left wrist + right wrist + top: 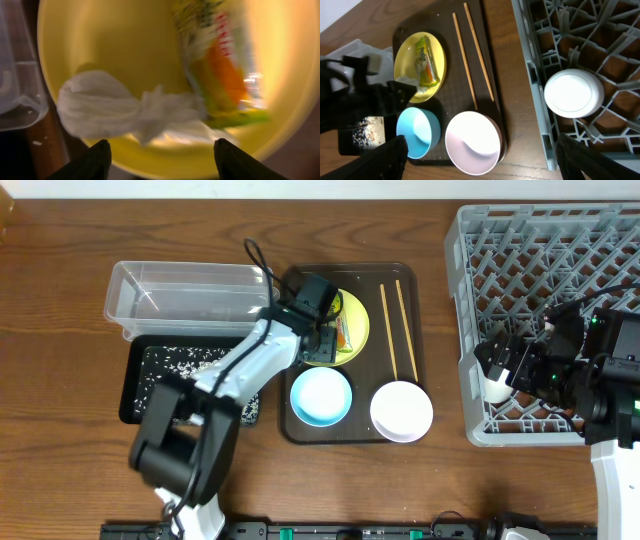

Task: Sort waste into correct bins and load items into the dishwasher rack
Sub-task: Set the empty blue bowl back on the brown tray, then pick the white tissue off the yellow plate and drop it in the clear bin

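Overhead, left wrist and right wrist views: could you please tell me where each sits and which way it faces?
Overhead: above the table, facing straight down on the serving tray and dishwasher rack; left arm and right arm show.
Left wrist: close over the yellow plate, facing down at the snack wrapper and crumpled tissue; its fingertips show.
Right wrist: over the rack's tray-side wall, facing down at the white cup; its fingertips show.
Shared: plate and wrapper appear in all three.

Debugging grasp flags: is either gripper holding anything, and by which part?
Nothing held. Left gripper is open over the yellow plate, wrapper and tissue lying loose on it. Right gripper is open above the white cup, which sits in the rack.
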Robot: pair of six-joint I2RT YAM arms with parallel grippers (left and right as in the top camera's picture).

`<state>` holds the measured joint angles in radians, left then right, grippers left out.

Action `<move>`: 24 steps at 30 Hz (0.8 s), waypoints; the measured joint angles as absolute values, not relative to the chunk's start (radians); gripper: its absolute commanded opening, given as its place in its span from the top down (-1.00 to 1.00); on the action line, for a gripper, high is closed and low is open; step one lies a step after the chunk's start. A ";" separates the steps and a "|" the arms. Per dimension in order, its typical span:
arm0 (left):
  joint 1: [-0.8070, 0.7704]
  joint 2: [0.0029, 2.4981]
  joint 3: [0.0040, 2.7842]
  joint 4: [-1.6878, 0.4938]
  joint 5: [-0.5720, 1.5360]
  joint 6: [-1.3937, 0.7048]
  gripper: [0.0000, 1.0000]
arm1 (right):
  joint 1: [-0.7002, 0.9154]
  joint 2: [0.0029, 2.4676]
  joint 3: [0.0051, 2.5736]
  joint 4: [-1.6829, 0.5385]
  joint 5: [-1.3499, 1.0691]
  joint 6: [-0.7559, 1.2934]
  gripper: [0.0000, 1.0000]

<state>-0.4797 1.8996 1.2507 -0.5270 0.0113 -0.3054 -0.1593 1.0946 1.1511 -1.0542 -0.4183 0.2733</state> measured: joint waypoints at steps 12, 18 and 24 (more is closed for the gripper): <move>-0.482 1.954 1.274 -0.577 -0.053 -0.288 0.88 | -0.159 1.095 1.151 -1.054 -0.419 0.273 -0.85; -0.478 1.800 1.353 -0.640 -0.052 -0.288 0.88 | -0.159 1.095 1.151 -1.055 -0.418 0.273 -0.85; -0.413 1.623 1.404 -0.648 -0.120 -0.287 0.88 | -0.159 1.095 1.151 -1.056 -0.419 0.273 -0.85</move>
